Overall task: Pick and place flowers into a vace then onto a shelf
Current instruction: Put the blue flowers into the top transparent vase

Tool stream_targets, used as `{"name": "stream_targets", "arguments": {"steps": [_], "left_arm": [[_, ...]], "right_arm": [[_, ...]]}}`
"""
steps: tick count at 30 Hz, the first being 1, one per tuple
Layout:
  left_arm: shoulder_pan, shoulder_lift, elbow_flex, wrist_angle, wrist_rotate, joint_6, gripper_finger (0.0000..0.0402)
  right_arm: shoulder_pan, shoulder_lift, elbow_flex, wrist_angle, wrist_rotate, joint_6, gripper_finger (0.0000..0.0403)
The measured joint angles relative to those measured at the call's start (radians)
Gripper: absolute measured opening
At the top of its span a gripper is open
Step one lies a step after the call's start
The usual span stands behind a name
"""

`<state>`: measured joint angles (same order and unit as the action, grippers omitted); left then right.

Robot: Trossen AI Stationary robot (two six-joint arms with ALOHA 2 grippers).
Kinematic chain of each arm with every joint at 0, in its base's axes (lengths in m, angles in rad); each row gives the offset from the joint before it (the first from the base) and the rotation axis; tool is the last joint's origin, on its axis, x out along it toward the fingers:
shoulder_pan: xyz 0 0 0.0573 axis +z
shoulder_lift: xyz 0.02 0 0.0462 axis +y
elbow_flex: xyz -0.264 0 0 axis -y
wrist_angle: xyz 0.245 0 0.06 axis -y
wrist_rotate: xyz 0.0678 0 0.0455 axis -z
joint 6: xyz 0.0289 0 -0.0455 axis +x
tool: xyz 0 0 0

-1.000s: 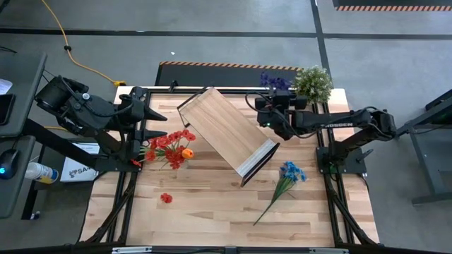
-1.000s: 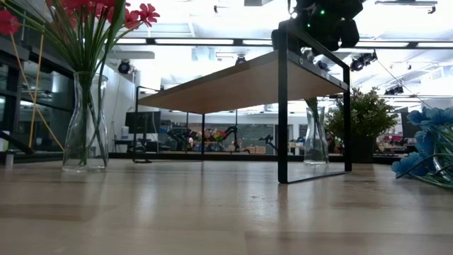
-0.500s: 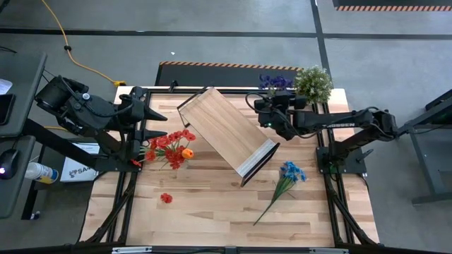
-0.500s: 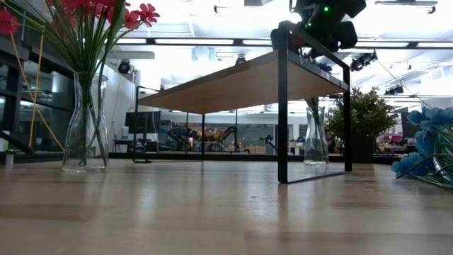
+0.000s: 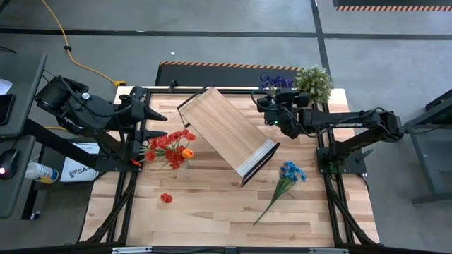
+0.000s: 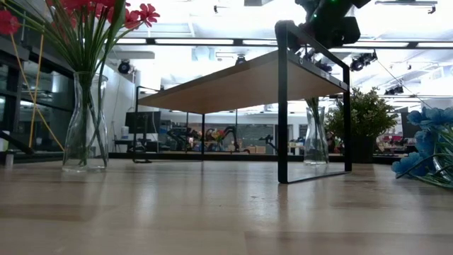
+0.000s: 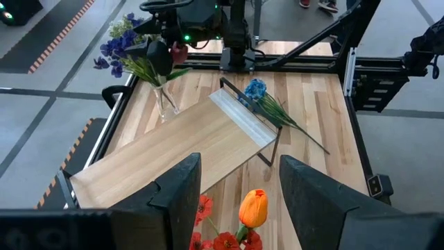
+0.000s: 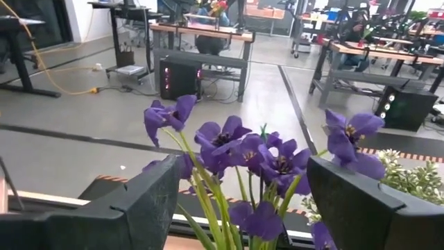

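Observation:
The shelf (image 5: 226,130), a light-wood board on a black frame, stands on its legs slantwise at mid-table; it also shows in the low view (image 6: 248,81). Red and orange flowers (image 5: 169,147) stand in a glass vase (image 6: 85,120) left of it. Purple flowers (image 8: 243,156) stand in a second vase (image 7: 165,104) at the far edge. Blue flowers (image 5: 286,176) lie on the table at the right. My right gripper (image 8: 253,201) is open, its fingers on either side of the purple flowers, near their blooms. My left gripper (image 7: 239,201) is open above the red flowers, with the orange bloom (image 7: 253,208) below it.
A bushy pale-green potted plant (image 5: 313,81) stands at the far right corner, next to the purple flowers. A loose red bloom (image 5: 166,198) lies on the table at the near left. The arms' black frames run along both table sides.
My right gripper has gone a little toward the table's far right corner, nearer the purple flowers, and slightly up. Its fingers have stayed apart.

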<state>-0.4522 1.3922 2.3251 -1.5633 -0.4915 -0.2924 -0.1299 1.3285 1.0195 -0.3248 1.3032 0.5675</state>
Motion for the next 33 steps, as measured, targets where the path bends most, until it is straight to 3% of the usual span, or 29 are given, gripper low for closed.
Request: {"name": "stream_targets", "arguments": {"steps": [14,23,33], "left_arm": [[0.0,0.0,0.0,0.0,0.0,0.0,0.023],[0.0,0.0,0.0,0.0,0.0,0.0,0.023],[0.0,0.0,0.0,-0.001,0.0,0.0,0.023]], "right_arm": [[-0.058,-0.002,0.0,0.008,-0.04,0.0,0.0303],[-0.088,-0.001,0.0,0.043,-0.179,-0.004,0.0303],[-0.084,-0.016,0.0,0.156,-0.154,-0.128,0.0303]]}}
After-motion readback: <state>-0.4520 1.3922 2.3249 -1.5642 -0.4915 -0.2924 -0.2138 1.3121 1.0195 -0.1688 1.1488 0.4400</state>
